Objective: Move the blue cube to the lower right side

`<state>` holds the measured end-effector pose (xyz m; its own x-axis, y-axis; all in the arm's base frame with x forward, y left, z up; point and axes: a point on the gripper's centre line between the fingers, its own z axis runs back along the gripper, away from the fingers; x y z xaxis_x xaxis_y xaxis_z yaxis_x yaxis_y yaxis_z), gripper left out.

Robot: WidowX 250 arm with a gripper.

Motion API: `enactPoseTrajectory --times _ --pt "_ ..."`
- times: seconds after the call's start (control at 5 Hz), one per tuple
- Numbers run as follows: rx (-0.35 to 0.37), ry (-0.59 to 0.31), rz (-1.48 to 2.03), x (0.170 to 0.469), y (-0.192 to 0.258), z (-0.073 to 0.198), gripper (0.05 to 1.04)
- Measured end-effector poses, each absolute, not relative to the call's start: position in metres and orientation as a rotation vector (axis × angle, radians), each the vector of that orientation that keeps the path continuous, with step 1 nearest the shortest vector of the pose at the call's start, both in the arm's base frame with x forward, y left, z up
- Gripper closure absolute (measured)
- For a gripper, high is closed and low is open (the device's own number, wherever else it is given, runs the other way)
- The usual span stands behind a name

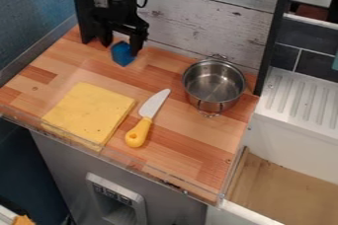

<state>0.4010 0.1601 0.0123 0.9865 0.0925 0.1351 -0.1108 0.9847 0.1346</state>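
Observation:
The black gripper (121,49) hangs over the back left of the wooden counter, close to the plank wall. Its fingers stand open, one on each side of the blue cube (122,55). The right finger overlaps the cube's right edge in the view, and whether it touches cannot be told. The cube's upper part lies between the fingers, and its lower part shows below them.
A yellow cloth (89,113) lies flat at the left of the counter (188,157). Right of it is a knife (144,120) with a yellow handle. A metal pot (214,85) stands at the back right, left of the white sink (290,103). A low clear rim runs along the front edge.

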Motion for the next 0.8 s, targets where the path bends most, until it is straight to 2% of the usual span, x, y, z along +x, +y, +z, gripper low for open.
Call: enactPoseTrajectory --times 0.2,0.4,0.6,0.8 --pt "0.159 -0.111 0.13 0.401 0.169 0.004 0.083" --pt "0.16 -0.106 0.129 0.401 0.17 0.002 0.14" --pt "0.171 -0.111 0.159 0.397 0.17 -0.005 0.418" --pt "0.172 -0.112 0.161 0.395 0.169 -0.007 0.47"
